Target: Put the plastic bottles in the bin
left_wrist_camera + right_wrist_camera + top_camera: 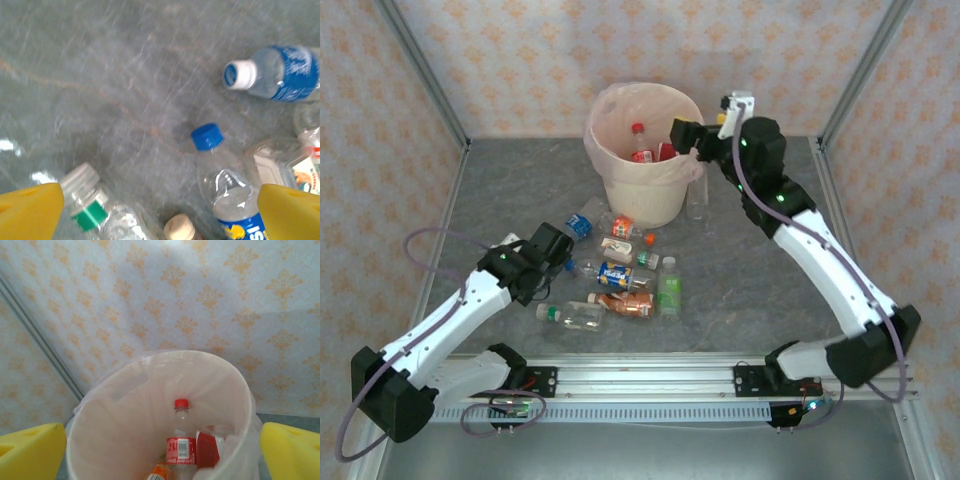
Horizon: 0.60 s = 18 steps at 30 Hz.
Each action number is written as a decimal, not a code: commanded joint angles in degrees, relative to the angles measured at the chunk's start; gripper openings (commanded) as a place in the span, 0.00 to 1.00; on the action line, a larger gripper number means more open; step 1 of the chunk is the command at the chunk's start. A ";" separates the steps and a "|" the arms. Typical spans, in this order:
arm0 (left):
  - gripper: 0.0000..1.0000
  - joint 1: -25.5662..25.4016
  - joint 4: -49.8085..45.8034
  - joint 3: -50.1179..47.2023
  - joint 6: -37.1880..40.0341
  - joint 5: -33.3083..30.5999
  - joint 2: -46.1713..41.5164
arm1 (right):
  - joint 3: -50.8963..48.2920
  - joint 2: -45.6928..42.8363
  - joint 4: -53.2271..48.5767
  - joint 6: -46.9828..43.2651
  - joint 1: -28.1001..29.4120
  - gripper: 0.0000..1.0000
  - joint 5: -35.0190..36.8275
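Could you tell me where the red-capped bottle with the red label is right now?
The red-capped bottle stands upright inside the bin, at lower centre of the right wrist view, with another red-labelled bottle just right of it.

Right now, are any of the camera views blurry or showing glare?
Left wrist view: streaky motion blur over the table and bottles, with bright glare patches at left. Right wrist view: the bin looks sharp. Top external view: evenly lit, sharp.

The grey table (pixel 510 190) carries the bin (pixel 650 200) (upright) and scattered plastic bottles (pixel 616 273) before it.
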 commanded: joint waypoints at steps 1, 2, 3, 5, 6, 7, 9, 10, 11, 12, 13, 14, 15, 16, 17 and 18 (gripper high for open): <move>1.00 -0.94 -6.56 0.12 -12.18 6.34 1.66 | -7.81 -5.29 4.17 4.18 0.20 0.99 0.95; 1.00 -0.90 -6.32 -0.84 -13.87 7.52 1.80 | -10.69 -7.24 5.43 5.29 0.21 0.99 1.54; 1.00 -0.91 -5.61 -2.08 -15.19 7.49 1.64 | -13.25 -9.06 6.15 6.10 0.17 0.99 1.89; 1.00 -0.82 -3.69 -4.53 -17.62 5.21 0.33 | -17.25 -11.38 6.25 7.77 0.22 0.99 2.77; 1.00 -0.74 -2.65 -5.52 -18.45 3.46 -0.57 | -18.78 -12.38 5.84 8.41 0.18 0.99 3.02; 1.00 -0.61 -1.72 -6.87 -19.88 1.26 -1.72 | -20.06 -13.13 5.18 8.99 0.18 0.99 3.15; 0.98 0.24 1.76 -11.08 -22.84 -0.78 -4.51 | -22.07 -14.11 3.58 10.25 0.18 0.99 3.06; 0.96 1.08 4.53 -13.23 -23.21 0.04 -5.76 | -22.81 -14.51 2.56 10.44 0.15 0.99 2.68; 0.93 1.93 7.87 -15.57 -23.60 1.65 -7.04 | -23.52 -14.77 1.33 10.64 0.18 0.99 2.56; 0.91 2.71 9.95 -17.16 -24.07 2.78 -7.80 | -24.10 -15.18 0.07 10.96 0.24 0.99 2.84; 0.89 3.09 10.29 -17.77 -24.37 3.15 -8.05 | -24.61 -15.46 -0.60 11.35 0.17 0.99 3.20; 0.88 3.42 9.40 -17.84 -24.77 2.90 -8.09 | -25.39 -15.95 -0.94 12.04 0.18 0.99 3.17; 0.88 3.52 8.59 -17.85 -25.02 2.69 -8.06 | -26.11 -16.49 -0.96 12.53 0.18 0.99 2.91; 0.87 3.79 8.62 -18.22 -25.17 2.59 -8.15 | -26.86 -16.96 -1.00 12.85 0.18 0.99 2.34; 0.86 4.11 9.84 -19.10 -25.37 3.13 -8.23 | -27.58 -17.76 -1.26 13.20 0.18 0.99 2.28; 0.85 4.43 11.91 -20.10 -25.50 3.92 -8.32 | -27.99 -18.34 -1.43 13.35 0.18 0.99 2.44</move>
